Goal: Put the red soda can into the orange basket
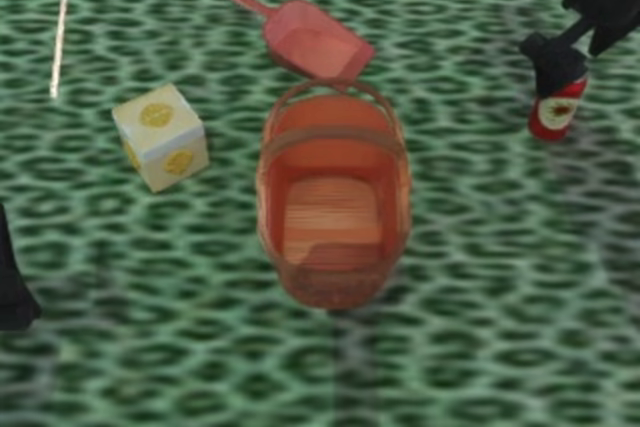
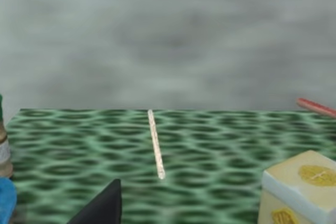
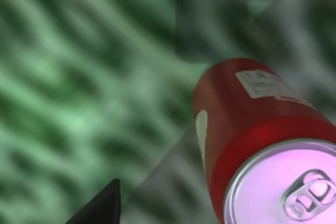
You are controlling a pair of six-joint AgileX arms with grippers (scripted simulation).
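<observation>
The red soda can (image 1: 555, 112) stands upright near the table's far right, its silver top and pull tab filling the right wrist view's corner (image 3: 286, 187). My right gripper (image 1: 556, 62) hangs just above it, open and holding nothing. One dark fingertip (image 3: 105, 208) shows beside the can, with bare table between them. The orange basket (image 1: 400, 197), with an arched handle and a pale slatted floor, sits at the table's middle, well to the left of the can. My left gripper (image 1: 12, 297) is parked at the left edge, open, with one fingertip (image 2: 102, 208) in view.
A pink-red scoop (image 1: 315, 39) lies just behind the basket, touching its far rim. A white cube with yellow marks (image 1: 160, 137) stands left of the basket. Near the far left corner lies a thin white stick (image 1: 59, 44). The table's back edge runs close behind the can.
</observation>
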